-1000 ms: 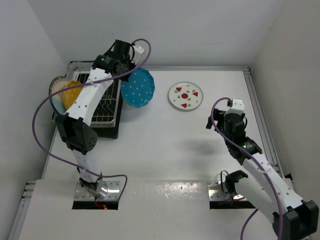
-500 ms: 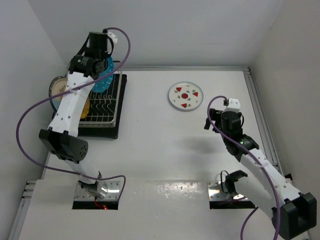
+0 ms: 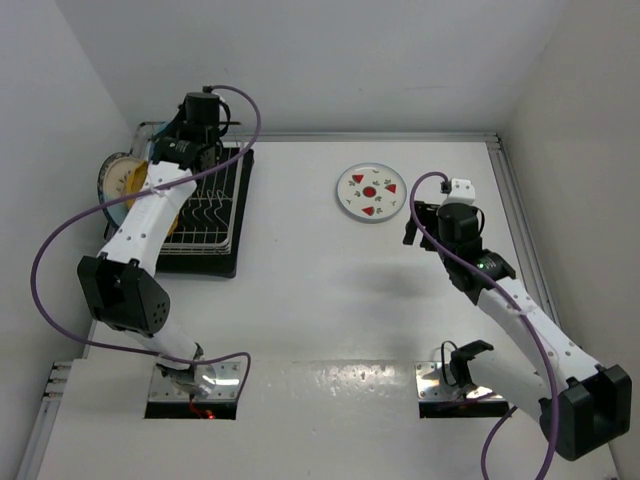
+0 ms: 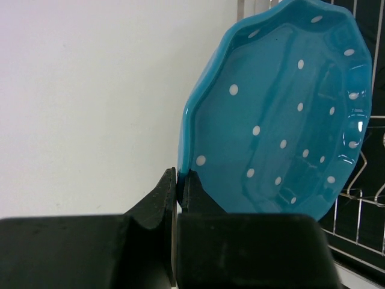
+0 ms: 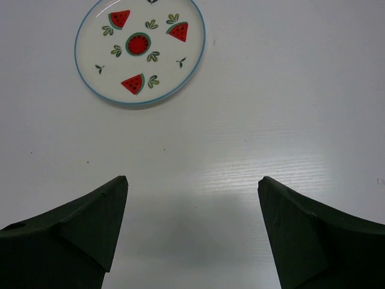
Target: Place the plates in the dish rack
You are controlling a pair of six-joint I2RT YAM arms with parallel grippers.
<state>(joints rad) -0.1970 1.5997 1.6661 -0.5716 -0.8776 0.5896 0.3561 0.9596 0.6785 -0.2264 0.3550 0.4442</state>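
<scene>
My left gripper (image 4: 178,180) has its jaws clamped on the scalloped rim of the glossy blue white-dotted plate (image 4: 283,120). It holds the plate on edge at the upper left of the overhead frame, over the far end of the silver wire dish rack (image 3: 205,215) on its black drip tray (image 3: 200,262). Not seated yet, I'd say: I can't see it between prongs. Along the rack's left side other plates stand on edge, a yellow plate (image 3: 135,182) among them; the arm hides the exact count. My right gripper (image 5: 192,180), jaws wide apart and empty, hovers near the smooth white plate with red watermelon slices (image 5: 139,48), which lies flat on the matte white table (image 3: 320,300), upper centre. My read: one going in, one left to fetch.
</scene>
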